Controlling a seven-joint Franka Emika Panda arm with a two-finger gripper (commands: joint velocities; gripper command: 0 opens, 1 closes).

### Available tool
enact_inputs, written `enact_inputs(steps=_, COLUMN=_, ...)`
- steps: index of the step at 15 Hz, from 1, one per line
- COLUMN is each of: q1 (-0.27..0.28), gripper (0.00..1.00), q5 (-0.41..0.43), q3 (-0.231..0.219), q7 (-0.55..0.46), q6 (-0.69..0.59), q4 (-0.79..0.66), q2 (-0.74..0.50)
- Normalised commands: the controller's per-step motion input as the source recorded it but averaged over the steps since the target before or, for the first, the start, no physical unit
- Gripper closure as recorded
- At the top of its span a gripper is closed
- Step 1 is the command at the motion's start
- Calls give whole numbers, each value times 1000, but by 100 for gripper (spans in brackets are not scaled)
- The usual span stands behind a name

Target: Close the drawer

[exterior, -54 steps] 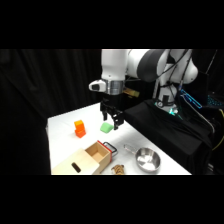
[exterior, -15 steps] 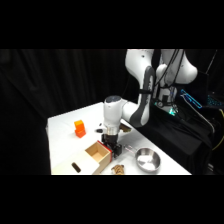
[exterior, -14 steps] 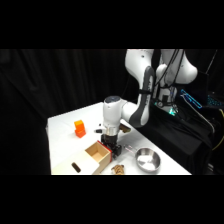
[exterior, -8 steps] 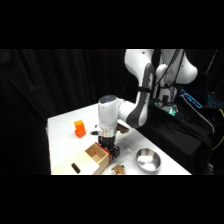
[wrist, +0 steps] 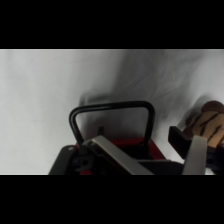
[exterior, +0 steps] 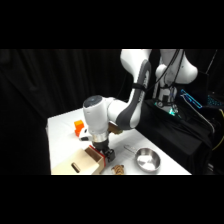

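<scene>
Bare bench (exterior: 62, 131) lies left of the box. Orange block (exterior: 79, 127) stands behind it. Steel bowl (exterior: 147, 159) sits right, brown object (exterior: 118, 170) between.

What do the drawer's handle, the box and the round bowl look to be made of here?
The handle: thin dark bent wire, likely metal, with a dull sheen. The box: pale, matte, probably unfinished wood, with a dark slot. The bowl: grey and shiny with bright rim glints, so probably steel.
</scene>
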Motion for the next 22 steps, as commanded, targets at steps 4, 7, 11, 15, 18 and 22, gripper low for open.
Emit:
enact_inputs(steps=4, q1=140, gripper=0, q5=-111, q3=-88, q7=-87, q6=-350, q4=565, q2=220)
enact_inputs(steps=7, q1=107, gripper=0, q5=-87, q3=-77, q7=-92, q6=-247, q4=444, q2=162)
enact_inputs(steps=11, q1=91, gripper=0, q5=-73, q3=-70, q7=-81, q6=-213, q4=382, q2=135)
enact_inputs(steps=15, q1=107, gripper=0, q5=-81, q3=-70, q7=-45, q6=-199, q4=297, q2=56)
enact_inputs(steps=18, q1=113, gripper=0, q5=-93, q3=-79, q7=-2, q6=-256, q4=75, q2=-157)
enact_inputs(steps=22, q1=74, gripper=0, q5=-53, q3=-48, q7=-20, q6=-291, q4=-68, q2=-338)
